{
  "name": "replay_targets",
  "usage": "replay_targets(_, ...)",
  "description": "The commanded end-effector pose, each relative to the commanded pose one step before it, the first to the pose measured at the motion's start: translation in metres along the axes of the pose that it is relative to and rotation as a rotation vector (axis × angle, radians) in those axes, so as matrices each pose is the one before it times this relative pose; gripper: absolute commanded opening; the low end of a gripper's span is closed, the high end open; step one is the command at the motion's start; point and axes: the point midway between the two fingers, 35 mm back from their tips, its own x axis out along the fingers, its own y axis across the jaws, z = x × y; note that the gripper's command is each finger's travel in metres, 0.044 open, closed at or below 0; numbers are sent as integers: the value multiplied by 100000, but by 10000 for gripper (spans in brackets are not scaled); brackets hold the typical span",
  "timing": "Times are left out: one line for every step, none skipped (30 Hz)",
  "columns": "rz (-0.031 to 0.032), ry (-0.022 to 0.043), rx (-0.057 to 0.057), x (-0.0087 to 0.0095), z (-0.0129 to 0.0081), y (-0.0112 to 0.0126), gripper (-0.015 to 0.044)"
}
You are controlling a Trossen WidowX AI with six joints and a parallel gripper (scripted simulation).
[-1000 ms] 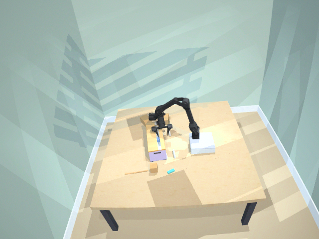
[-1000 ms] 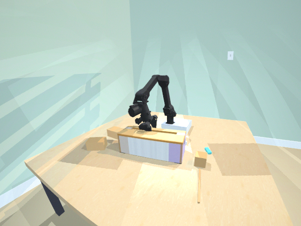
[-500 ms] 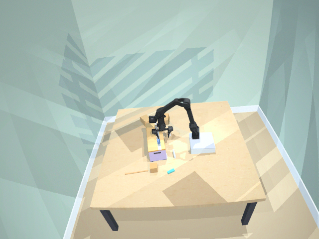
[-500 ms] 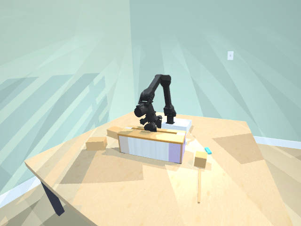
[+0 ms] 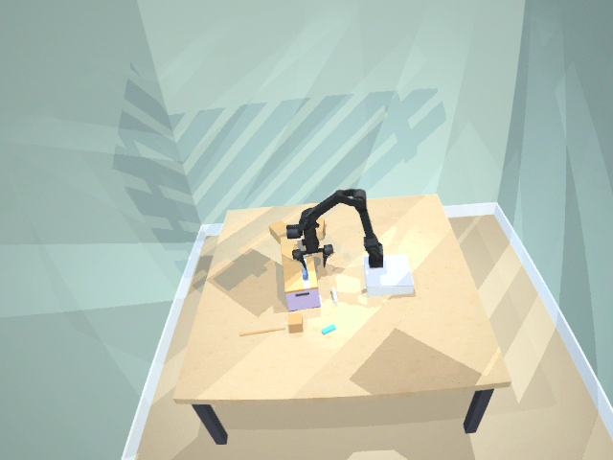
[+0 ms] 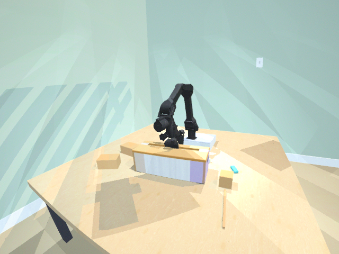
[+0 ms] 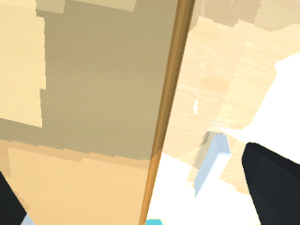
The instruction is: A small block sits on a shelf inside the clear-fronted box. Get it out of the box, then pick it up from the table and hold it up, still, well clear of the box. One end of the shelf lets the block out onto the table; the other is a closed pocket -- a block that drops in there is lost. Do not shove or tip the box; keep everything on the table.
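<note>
The box (image 5: 303, 302) (image 6: 197, 170) stands on the table, with a wooden top, a long slot in it, and a lavender section at the near end in the top view. The small blue block (image 5: 305, 273) shows through the slot, inside the box. My gripper (image 5: 314, 267) (image 7: 156, 140) is open and empty. In the top view one finger is over the slot, close to the block; the other is past the box's right side. Whether the first finger reaches into the slot is hidden. The wrist view shows the box top between the fingers.
A wooden cube (image 5: 295, 322) (image 6: 226, 179), a thin stick (image 5: 261, 331) (image 6: 224, 209) and a cyan piece (image 5: 328, 329) (image 6: 234, 169) (image 7: 154, 222) lie beyond the lavender end. A pale bar (image 5: 334, 295) (image 7: 213, 164) lies beside the box. Wooden blocks stand near the far end. My white base (image 5: 396, 274) is right.
</note>
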Motion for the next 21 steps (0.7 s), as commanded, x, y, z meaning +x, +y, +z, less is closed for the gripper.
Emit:
replay_targets(-46, -126, -397, -115, 259, -21, 400)
replay_targets(0, 0, 0, 0, 0, 0, 400)
replay_targets(0, 0, 0, 0, 0, 0, 400)
replay_targets(0, 4, 0, 14, -41, 0, 400)
replay_targets(0, 9, 0, 29, -83, 1, 400)
replay_targets(0, 10, -1, 34, -97, 1, 400)
replay_targets(0, 10, -1, 34, -98, 1, 400)
replay_targets(0, 10, -1, 34, -96, 1, 400)
replay_targets(0, 10, -1, 34, -96, 1, 400)
replay_targets(0, 10, -1, 34, -96, 1, 400)
replay_targets(0, 10, -1, 34, -96, 1, 400)
replay_targets(0, 10, -1, 34, -96, 1, 400)
replay_targets(0, 10, -1, 34, -96, 1, 400)
replay_targets(0, 10, -1, 34, -96, 1, 400)
replay_targets(0, 10, -1, 34, -96, 1, 400)
replay_targets(0, 10, -1, 34, -96, 1, 400)
replay_targets(0, 10, -1, 34, -96, 1, 400)
replay_targets(0, 10, -1, 34, -96, 1, 400)
replay_targets(0, 10, -1, 34, -96, 1, 400)
replay_targets(0, 10, -1, 34, -96, 1, 400)
replay_targets(0, 10, -1, 34, -96, 1, 400)
